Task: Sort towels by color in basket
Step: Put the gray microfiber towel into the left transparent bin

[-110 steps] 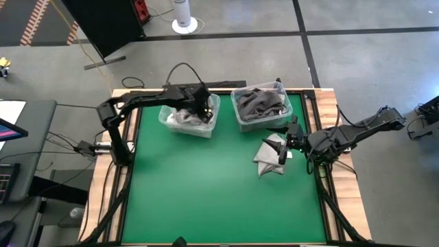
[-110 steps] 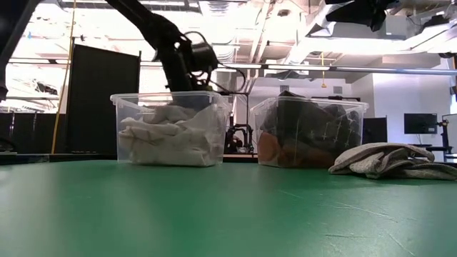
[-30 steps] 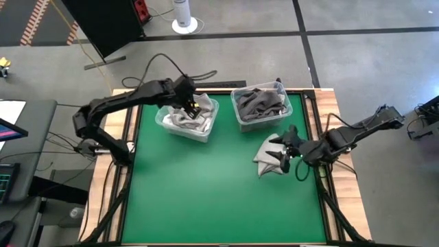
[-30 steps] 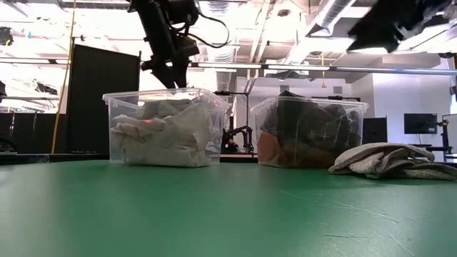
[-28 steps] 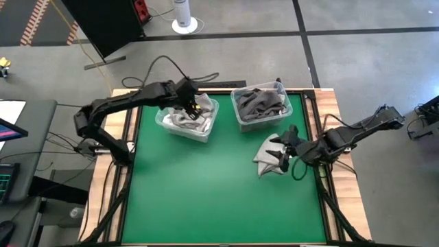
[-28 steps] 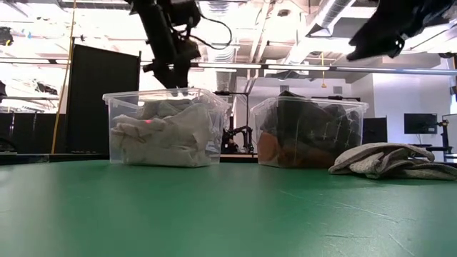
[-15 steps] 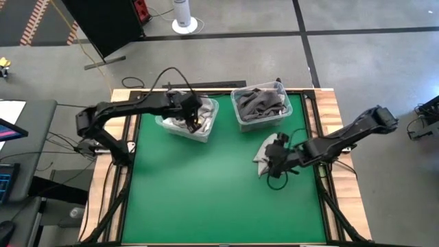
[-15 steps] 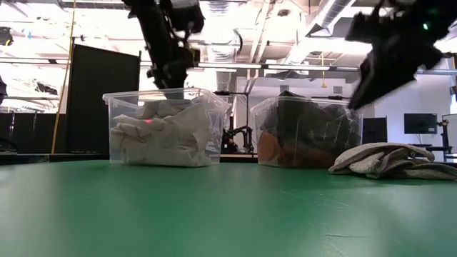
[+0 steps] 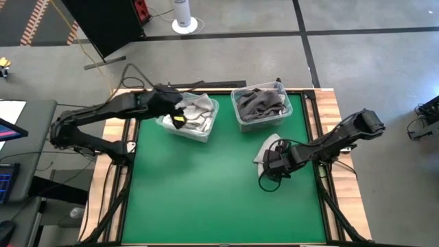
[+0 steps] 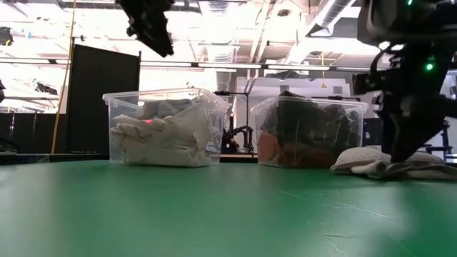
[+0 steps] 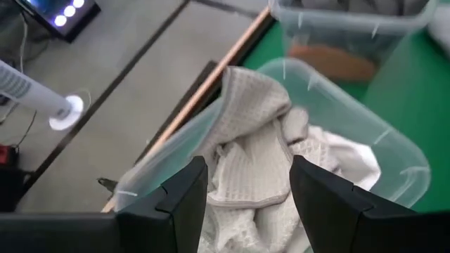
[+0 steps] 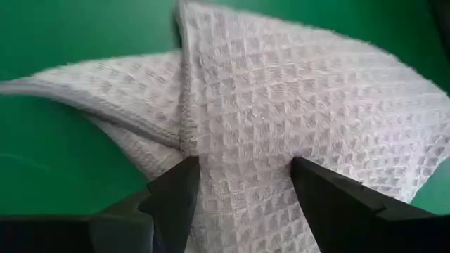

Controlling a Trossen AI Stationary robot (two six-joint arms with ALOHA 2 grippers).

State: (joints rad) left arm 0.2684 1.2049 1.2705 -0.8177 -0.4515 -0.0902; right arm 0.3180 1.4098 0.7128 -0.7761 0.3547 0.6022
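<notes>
Two spread fingers of the right gripper [image 12: 239,184] straddle the light grey towel [image 12: 295,105] — pressed down onto it, nothing pinched.

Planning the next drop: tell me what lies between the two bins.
Nothing on the mat: high view shows bare green table between the light-towel bin and the dark-towel bin.

Right pincer [image 9: 269,163] on light towel [image 9: 269,145]; left pincer [image 9: 177,118] above bin [image 9: 212,118].
</notes>
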